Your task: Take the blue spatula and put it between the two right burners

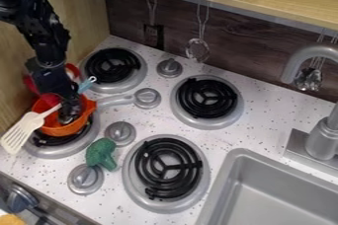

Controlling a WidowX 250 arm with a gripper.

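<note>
"Where is the spatula (pixel 23 129)?"

"At the left of the frame, slanting across the orange pan (pixel 59 130). Its pale slotted head points to the lower left, its blue handle end to the upper right."

"And the gripper (pixel 67 115)?"

"It hangs down into the pan and hides the middle of the spatula's handle. The head shows to its left, the blue end to its upper right."

"Is it clamped on the handle?"

"That cannot be told, nor whether it is apart or together."
</note>
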